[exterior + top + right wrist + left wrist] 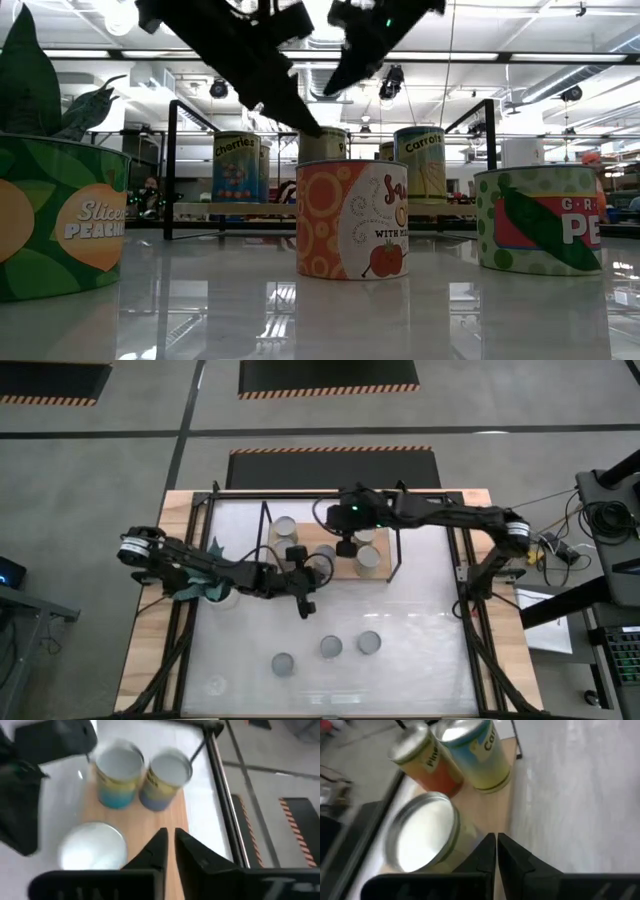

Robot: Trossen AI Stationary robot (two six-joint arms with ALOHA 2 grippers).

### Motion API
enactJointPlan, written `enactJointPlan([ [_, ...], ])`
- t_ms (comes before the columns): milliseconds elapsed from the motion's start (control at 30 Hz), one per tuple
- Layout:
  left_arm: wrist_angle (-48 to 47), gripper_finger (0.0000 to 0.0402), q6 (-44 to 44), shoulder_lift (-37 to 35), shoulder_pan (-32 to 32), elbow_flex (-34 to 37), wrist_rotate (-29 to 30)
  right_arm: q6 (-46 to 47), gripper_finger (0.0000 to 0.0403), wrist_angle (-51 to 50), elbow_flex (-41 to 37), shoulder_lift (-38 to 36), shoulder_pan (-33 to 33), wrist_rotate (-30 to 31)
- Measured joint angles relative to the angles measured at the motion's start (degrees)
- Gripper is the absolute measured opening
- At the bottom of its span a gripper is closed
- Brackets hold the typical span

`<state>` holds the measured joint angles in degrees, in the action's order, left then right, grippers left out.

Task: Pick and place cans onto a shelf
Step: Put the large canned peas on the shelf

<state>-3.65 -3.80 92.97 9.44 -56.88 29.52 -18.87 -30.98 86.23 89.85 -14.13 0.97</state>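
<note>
The shelf (340, 565), a light-wood board in a black frame, stands at the table's far middle with several cans on it (284, 530) (369, 557) (237, 165) (420, 160). Three more cans (283, 664) (331, 647) (369, 643) stand upright on the white table, nearer the front. My left gripper (306, 605) (496, 840) hangs just in front of the shelf's near edge, shut and empty, beside a silver-topped can (422, 837). My right gripper (345, 547) (170, 832) hovers over the shelf board, shut and empty, short of two blue-and-yellow cans (118, 775) (167, 777).
A white pot with a teal plant (205, 588) sits under my left arm at the table's left. The shelf's thin black uprights (393, 555) (265, 525) rise around the board. Open white table (430, 650) lies right of the three front cans.
</note>
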Motion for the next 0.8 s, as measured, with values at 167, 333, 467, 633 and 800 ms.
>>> enactJointPlan([
  [167, 0.1, 0.0000, 0.2, 0.5, -1.9, 0.0, -1.6, -1.4, 0.0013, -1.7, 0.6, 5.3, -1.8, -4.6],
  [333, -0.3, 0.0000, -1.7, 0.5, -2.7, 0.0, -1.6, -1.4, 0.0013, -2.7, 0.6, 8.6, -1.7, -8.9],
  [467, -1.4, 0.0000, -1.7, 0.5, -3.2, 0.0, -1.6, -1.2, 0.0013, -5.0, 0.7, 8.7, -1.4, -9.0],
  [633, -1.6, 0.0000, -1.7, 0.5, -3.5, 0.0, -1.5, 0.0, 0.0013, -9.1, 0.6, 6.6, -0.5, -9.4],
  [800, -1.6, 0.0000, -1.5, 0.5, -4.0, 0.0, 0.7, 1.7, 0.0013, -10.3, 0.6, 4.2, 0.5, -10.4],
])
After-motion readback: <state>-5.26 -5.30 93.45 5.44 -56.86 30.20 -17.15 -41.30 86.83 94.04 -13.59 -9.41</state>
